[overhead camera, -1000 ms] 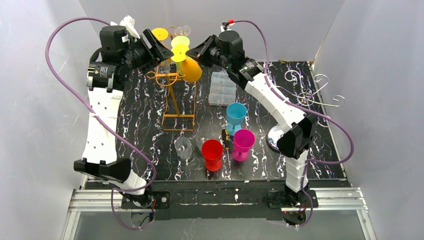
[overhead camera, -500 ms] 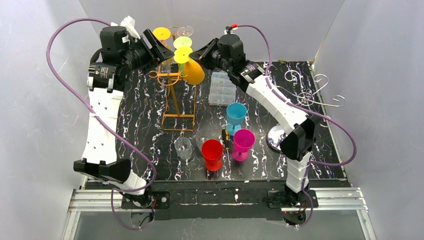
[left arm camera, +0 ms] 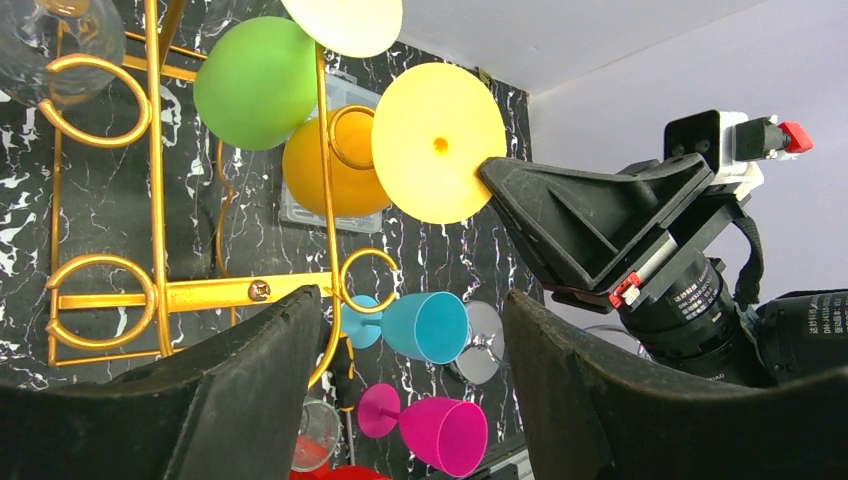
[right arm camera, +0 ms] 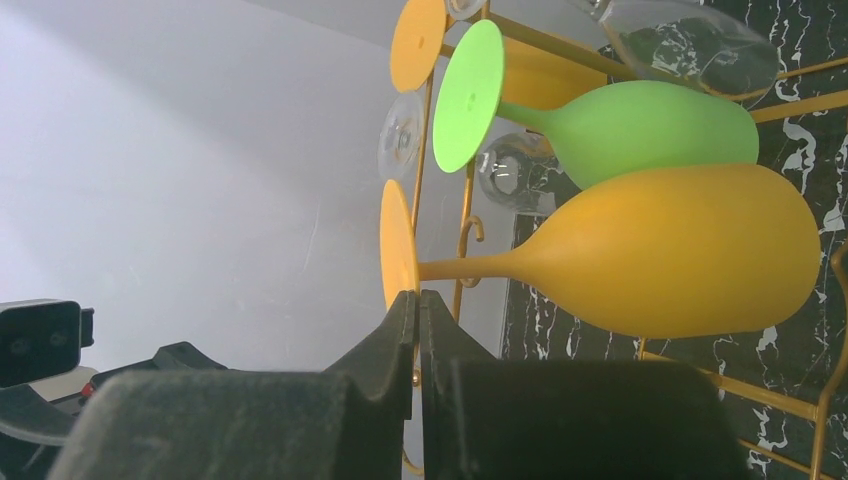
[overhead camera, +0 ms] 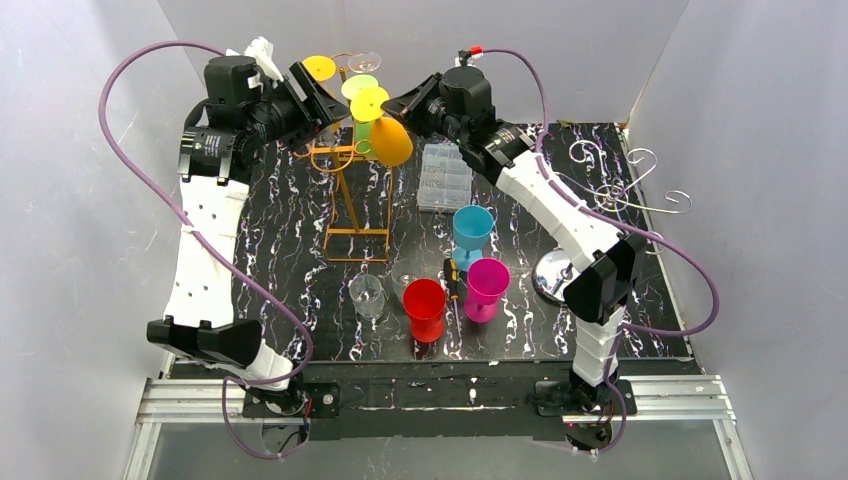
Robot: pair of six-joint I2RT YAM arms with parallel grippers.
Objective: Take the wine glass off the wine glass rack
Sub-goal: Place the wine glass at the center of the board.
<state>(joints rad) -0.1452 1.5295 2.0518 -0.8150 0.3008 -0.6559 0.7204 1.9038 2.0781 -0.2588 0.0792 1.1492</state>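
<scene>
The right gripper (right arm camera: 418, 298) pinches the orange wine glass (right arm camera: 680, 250) by its foot.
Slide it level toward three o'clock off the rack (left arm camera: 155, 200); left gripper (left arm camera: 410, 300) jaws spread.

Both arms reach high, facing each other: left end effector (left arm camera: 410, 300) spread wide, right end effector (right arm camera: 418, 296) pinched closed.

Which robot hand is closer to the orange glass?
Right. The right gripper is shut, pinching the foot of the orange glass. The left gripper hangs open on the other side of the rack, not touching the glass.
</scene>
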